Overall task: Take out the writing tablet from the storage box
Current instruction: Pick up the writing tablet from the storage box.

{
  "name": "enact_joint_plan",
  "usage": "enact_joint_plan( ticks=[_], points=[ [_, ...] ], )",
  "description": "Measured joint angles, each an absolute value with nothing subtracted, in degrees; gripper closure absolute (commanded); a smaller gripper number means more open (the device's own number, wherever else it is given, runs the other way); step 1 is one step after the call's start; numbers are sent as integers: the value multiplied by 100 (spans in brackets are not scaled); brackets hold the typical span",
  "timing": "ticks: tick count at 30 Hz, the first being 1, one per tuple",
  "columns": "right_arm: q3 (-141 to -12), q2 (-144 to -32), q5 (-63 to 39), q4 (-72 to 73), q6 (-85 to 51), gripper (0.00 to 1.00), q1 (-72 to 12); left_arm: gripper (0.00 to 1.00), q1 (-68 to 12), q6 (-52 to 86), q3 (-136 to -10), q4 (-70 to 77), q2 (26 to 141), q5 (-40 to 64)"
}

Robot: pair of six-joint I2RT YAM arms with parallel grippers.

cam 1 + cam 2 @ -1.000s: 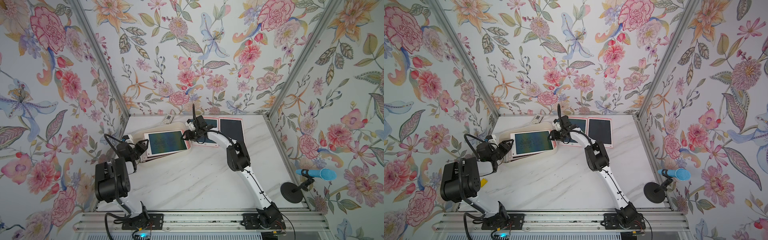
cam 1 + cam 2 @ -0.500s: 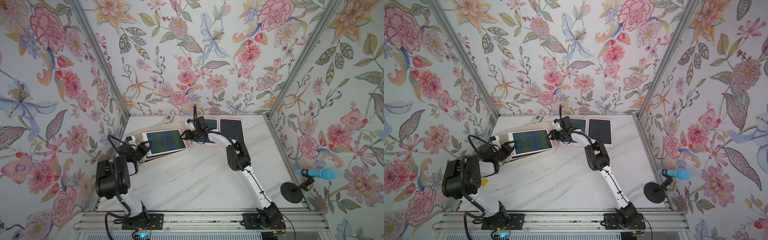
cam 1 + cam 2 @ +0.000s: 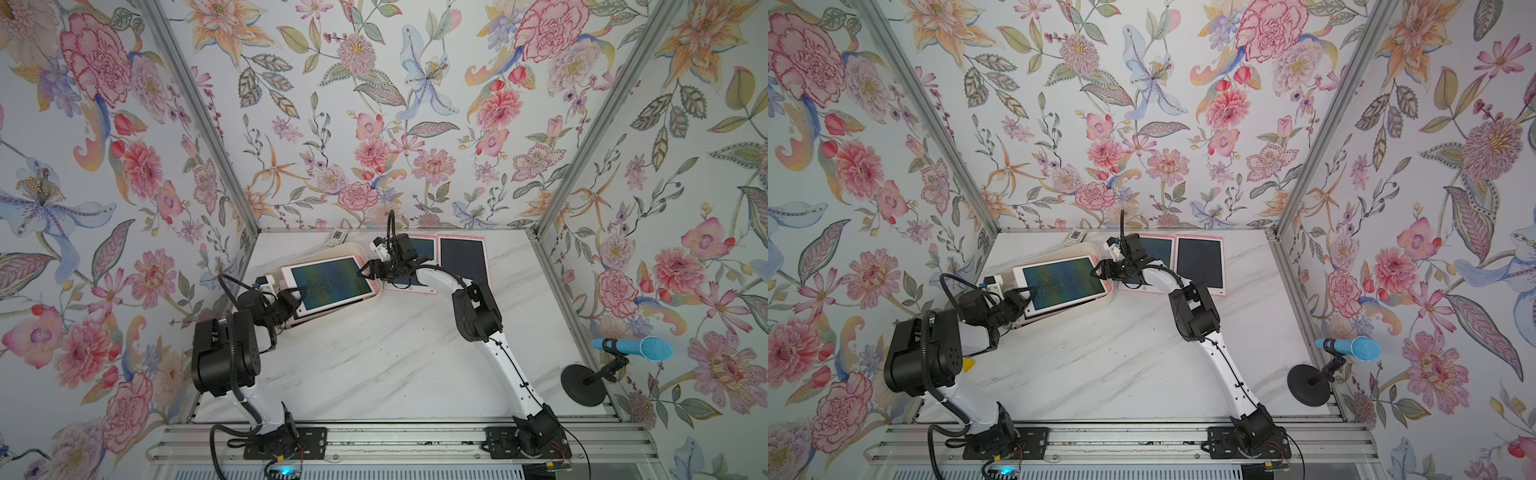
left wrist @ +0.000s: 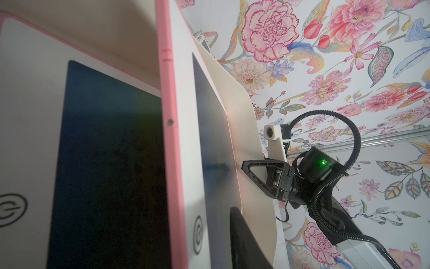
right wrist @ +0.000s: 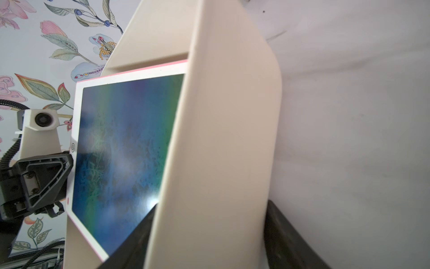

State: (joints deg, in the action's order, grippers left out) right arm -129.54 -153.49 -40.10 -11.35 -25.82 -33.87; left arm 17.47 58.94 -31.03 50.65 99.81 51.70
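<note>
Pinching the near short end of the writing tablet [image 3: 328, 282], the left gripper [image 3: 300, 296] has its jaws closed on the white bezel, one dark finger [image 4: 246, 237] lying flat against the screen side. In both top views the tablet sits tilted in the storage box [image 3: 345, 313]: the gripped end is lifted over the box's rim, and the other end is low inside, against the far end wall. Beneath it, in the left wrist view, a second tablet [image 4: 104, 151] lies flat in the box, clearly apart from the raised one.

At that far end wall the right gripper [image 3: 365, 270] has its jaws parted, astride the wall. One finger [image 5: 130, 246] is inside beside the screen and the other [image 5: 293, 240] outside, just off the wall, so it has hold of nothing.

On the marble table [image 3: 374, 365], beyond the right arm, two more tablets [image 3: 463, 262] lie side by side near the back wall.
</note>
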Motion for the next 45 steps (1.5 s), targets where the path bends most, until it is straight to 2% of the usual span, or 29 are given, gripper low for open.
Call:
enact_joint_plan(
  ticks=[4,5,14,30,37,45],
  points=[
    [-12844,-15203,-3924,-1398,-2305,26,-3389,100,1745,5918,-3105,4936,9915,5223],
    [-12798,-15152,-3900,-1457,-2248,25,-3395,100,1741,5918,-3105,4890,9850,5251],
    [-12468,-14827,-3879,-1798,-1970,18,-3409,100,1741,5645,-3124,4069,9220,5310],
    [-12892,-14774,-4095,-1625,-2097,22,-4049,100,2716,5290,-2847,2759,7594,4762],
    [-13087,-14774,-4075,-1487,-2137,22,-4112,100,2775,5236,-2847,2633,7391,4552],
    [-12473,-14304,-3852,-1653,-1865,21,-4062,100,2775,5258,-2762,2609,7004,4515]
  ],
)
